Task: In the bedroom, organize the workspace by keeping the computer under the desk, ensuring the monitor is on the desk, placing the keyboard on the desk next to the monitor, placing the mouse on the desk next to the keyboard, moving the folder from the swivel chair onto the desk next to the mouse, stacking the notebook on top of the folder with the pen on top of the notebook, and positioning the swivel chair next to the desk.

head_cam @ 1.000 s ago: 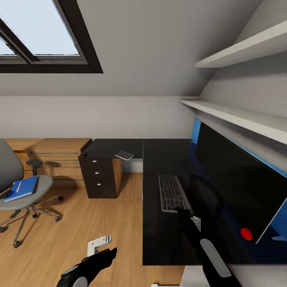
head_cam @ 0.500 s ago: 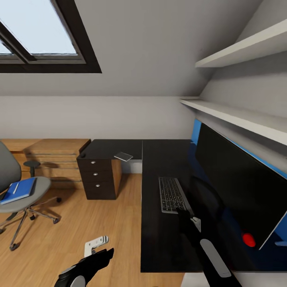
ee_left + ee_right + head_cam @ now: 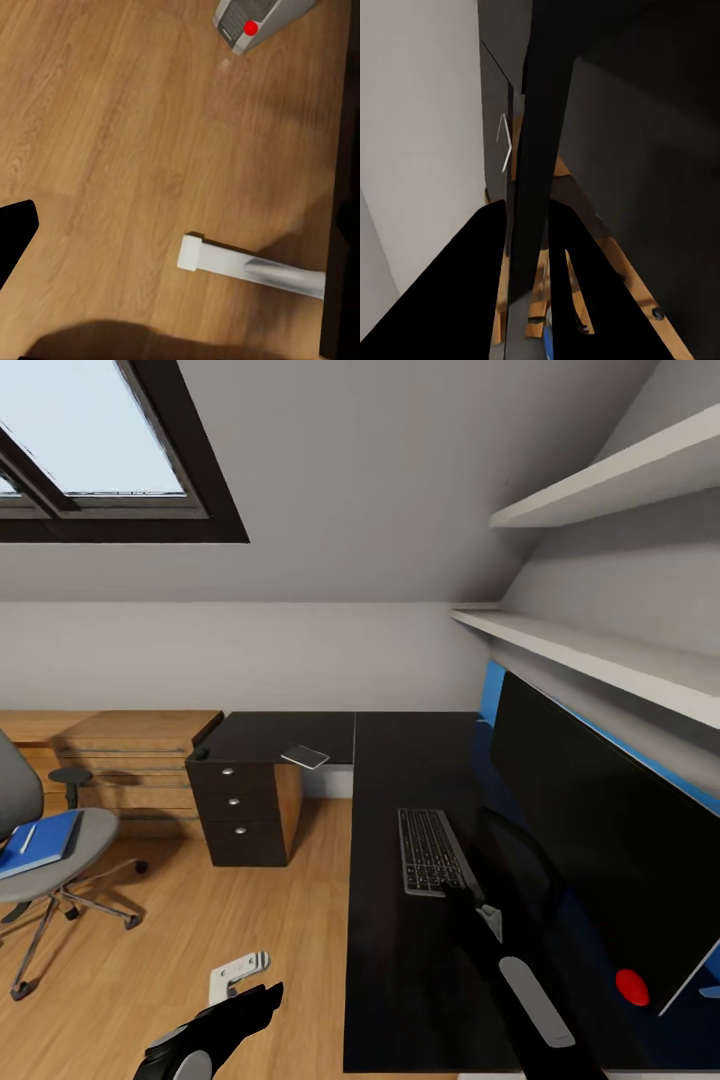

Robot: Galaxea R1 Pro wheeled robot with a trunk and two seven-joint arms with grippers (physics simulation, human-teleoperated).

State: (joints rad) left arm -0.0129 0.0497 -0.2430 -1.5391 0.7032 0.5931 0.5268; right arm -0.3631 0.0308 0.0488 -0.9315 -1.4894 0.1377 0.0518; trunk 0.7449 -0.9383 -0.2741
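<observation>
The black L-shaped desk (image 3: 400,760) fills the right half of the head view. The wide black monitor (image 3: 590,820) stands on it, and the keyboard (image 3: 432,850) is in front of the screen. My right gripper (image 3: 462,895) holds the keyboard by its near end, the dark keyboard seen edge-on between the fingers. A thin grey notebook (image 3: 305,757) lies on the desk's far wing. At far left, the grey swivel chair (image 3: 85,830) carries the blue folder (image 3: 45,842) with a white pen (image 3: 27,838) on it. My left gripper (image 3: 265,998) hangs open over the floor. The silver computer (image 3: 259,19) stands on the floor. The mouse is hidden.
A black three-drawer unit (image 3: 240,810) sits under the desk's far wing, with a light-wood chest (image 3: 130,760) beside it. White shelves (image 3: 600,650) run above the monitor. A white bar (image 3: 247,266) lies on the wood floor near my left arm.
The whole head view has shifted, so the camera has moved: chair and drawer unit sit further left, and the desk's near edge sits lower. Both arms keep their pose.
</observation>
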